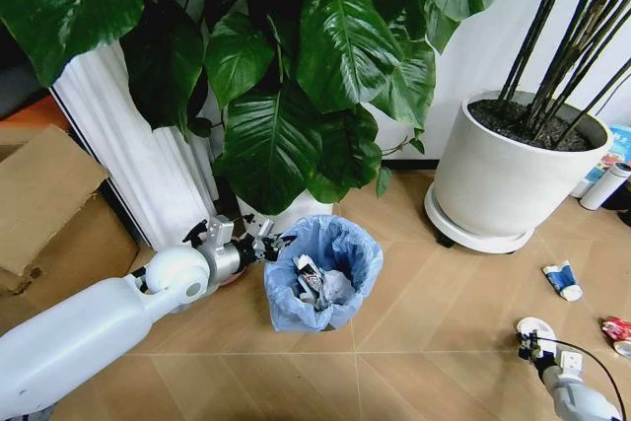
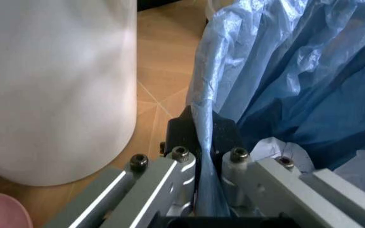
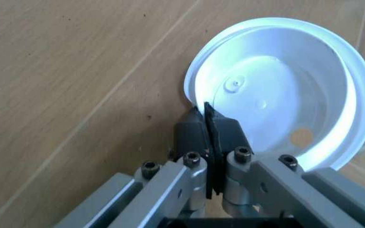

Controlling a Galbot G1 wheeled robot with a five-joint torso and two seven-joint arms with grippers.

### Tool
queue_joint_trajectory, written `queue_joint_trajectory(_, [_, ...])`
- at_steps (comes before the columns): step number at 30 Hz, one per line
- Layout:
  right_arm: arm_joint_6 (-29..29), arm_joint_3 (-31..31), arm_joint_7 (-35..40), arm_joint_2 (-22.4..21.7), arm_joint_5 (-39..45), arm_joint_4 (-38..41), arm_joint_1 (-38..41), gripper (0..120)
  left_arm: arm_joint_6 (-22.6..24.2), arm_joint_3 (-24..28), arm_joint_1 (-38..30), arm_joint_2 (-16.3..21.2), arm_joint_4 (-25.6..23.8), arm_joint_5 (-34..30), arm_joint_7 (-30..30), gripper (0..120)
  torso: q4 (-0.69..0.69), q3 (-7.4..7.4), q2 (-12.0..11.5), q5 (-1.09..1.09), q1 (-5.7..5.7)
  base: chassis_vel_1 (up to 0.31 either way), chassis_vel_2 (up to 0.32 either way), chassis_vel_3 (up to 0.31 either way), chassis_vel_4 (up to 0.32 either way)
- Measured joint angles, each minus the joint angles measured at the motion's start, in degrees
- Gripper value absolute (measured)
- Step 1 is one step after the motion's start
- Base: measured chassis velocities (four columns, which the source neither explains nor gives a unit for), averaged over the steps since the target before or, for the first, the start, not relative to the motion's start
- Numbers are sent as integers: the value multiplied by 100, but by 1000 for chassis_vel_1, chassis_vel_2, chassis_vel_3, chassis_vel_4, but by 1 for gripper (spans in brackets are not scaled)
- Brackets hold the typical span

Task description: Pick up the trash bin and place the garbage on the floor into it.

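The trash bin, lined with a baggy light-blue bag, was seen on the floor just in front of the big-leafed plant and its white pot. Crumpled paper and a printed wrapper were already inside. The left gripper was clamped on the bin's rim on the side nearest the fluted white column, liner pinched between its black pads. Well away from the bin, the right gripper was closed on the edge of a white disc, a shallow plastic lid lying on the floor. A blue-white packet lay beyond the lid, toward the large white plant pot. A red-white can was cut off at the frame edge. A cardboard box stood beyond the column from the bin. The bin's black body was hidden by the liner.
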Motion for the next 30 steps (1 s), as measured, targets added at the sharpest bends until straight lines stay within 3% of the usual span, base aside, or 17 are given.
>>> queue_joint_trajectory(8, [-86, -84, -15, -156, 213, 459, -237, 0, 0, -17, 16, 19, -2, -2, 4, 0, -2, 2, -2, 12, 1, 0, 0, 0, 0])
queue_joint_trajectory(19, [-125, -151, -16, -452, 453, 1680, -803, 0, -3, -14, -12, -27, 39, -1, 18, 0, 0, 1, -2, 4, 1, 0, 0, 0, 0])
queue_joint_trajectory(24, [362, -175, -487, -709, 383, 2639, -1158, 0, -8, 35, -50, -45, 78, 2, 42, 0, -2, 1, -2, 0, 1, 0, 0, 0, 0])
queue_joint_trajectory(27, [1040, -267, -1377, -974, 292, 3435, -1141, 0, -18, 96, -83, -105, 134, 11, 47, 0, -1, 0, -2, 1, 1, 0, 0, 0, 0])
queue_joint_trajectory(29, [1040, -267, -1377, -974, 292, 3435, -1141, 0, -18, 96, -83, -105, 134, 11, 47, 0, -1, 0, -2, 1, 1, 0, 0, 0, 0])
queue_joint_trajectory(30, [1274, -402, -1842, -1154, 496, 3892, -1035, 0, -22, 142, -99, -146, 176, 21, 47, 0, 3, 0, -2, -1, 1, 0, 0, 0, 0])
